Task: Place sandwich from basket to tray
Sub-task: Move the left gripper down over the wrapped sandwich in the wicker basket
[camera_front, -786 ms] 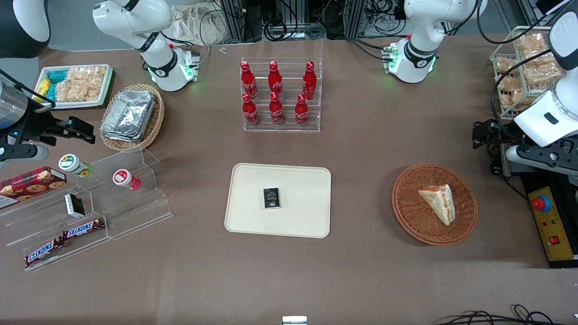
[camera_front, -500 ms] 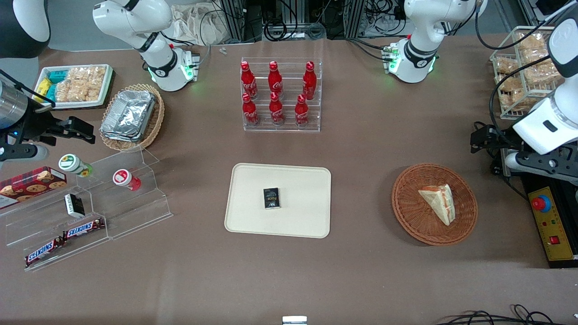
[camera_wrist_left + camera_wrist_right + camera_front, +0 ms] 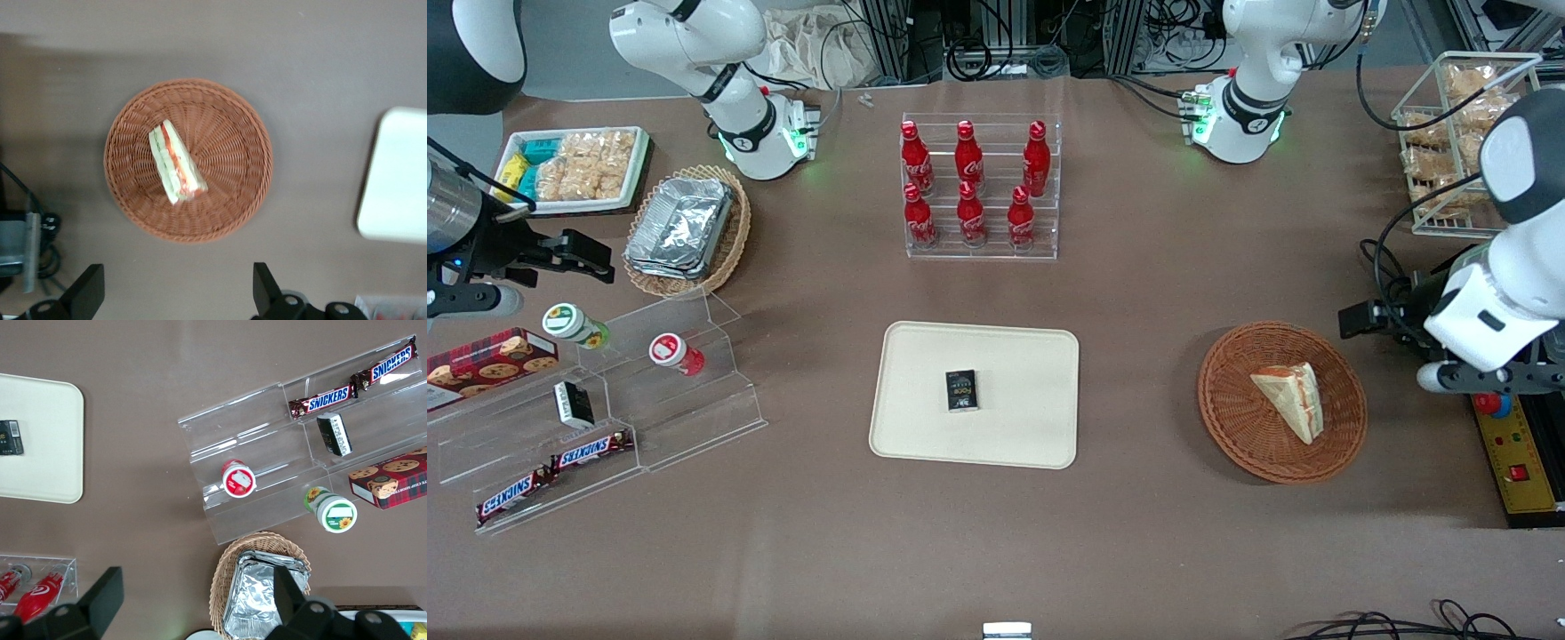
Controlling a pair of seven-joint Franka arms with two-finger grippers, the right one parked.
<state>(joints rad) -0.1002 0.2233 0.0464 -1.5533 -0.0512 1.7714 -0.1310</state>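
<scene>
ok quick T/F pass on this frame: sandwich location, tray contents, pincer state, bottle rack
1. The sandwich lies in the basket. True.
2. The tray is bare. False: a small black box sits on it.
3. The pincer is shut on the sandwich. False: it is open and holds nothing, hovering off the basket's rim toward the working arm's end of the table.
4. Six red bottles stand in the clear rack. True.
5. The sandwich touches the tray. False: bare table separates basket and tray.
</scene>
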